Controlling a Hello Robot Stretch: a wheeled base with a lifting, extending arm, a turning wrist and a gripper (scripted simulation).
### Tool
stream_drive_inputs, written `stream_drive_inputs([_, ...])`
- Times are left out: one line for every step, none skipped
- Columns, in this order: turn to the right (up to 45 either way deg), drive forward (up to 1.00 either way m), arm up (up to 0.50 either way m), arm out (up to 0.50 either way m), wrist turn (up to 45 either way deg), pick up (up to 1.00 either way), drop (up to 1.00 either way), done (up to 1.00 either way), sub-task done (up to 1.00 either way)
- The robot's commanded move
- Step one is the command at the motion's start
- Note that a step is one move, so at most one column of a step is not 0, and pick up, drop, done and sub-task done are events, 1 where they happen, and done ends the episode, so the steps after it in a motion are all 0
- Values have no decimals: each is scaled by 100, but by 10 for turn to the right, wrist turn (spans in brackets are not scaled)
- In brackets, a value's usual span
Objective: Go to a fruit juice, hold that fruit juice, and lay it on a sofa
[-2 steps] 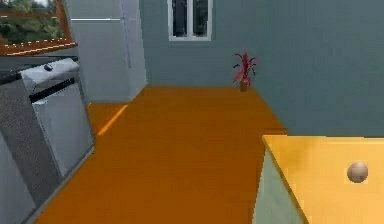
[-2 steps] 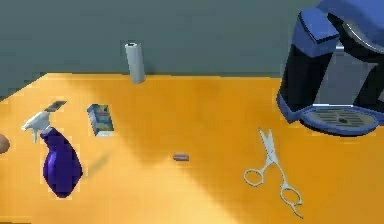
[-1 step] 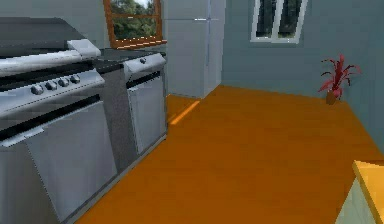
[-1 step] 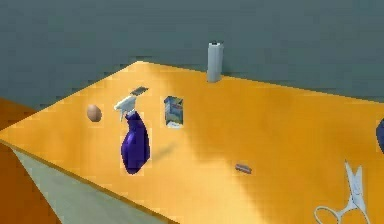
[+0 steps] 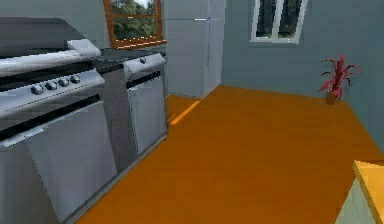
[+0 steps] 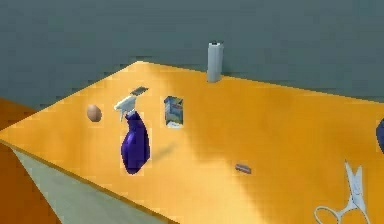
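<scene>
A small boxy carton (image 6: 175, 112), pale with a dark front, stands upright on the orange tabletop (image 6: 270, 130) in the arm side view; by shape it may be the fruit juice. A purple spray bottle (image 6: 133, 140) with a white trigger head stands close by, to the carton's lower left.
The same tabletop carries a brown egg-like thing (image 6: 93, 113), a tall grey cylinder (image 6: 214, 60) at the far edge, a tiny grey piece (image 6: 241, 168) and white scissors (image 6: 345, 195). The forward view shows a steel stove (image 5: 50, 120), a dishwasher (image 5: 147, 100), a fridge (image 5: 195, 45), a red plant (image 5: 336, 78) and open orange floor (image 5: 250, 150).
</scene>
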Motion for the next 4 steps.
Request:
stream_drive_inputs([0, 0, 38, 0, 0, 0, 0, 0, 0])
stream_drive_inputs([0, 0, 0, 36, 0, 0, 0, 0, 0])
stream_drive_inputs([0, 0, 0, 0, 450, 0, 0, 0, 0])
stream_drive_inputs([0, 0, 0, 0, 450, 0, 0, 0, 0])
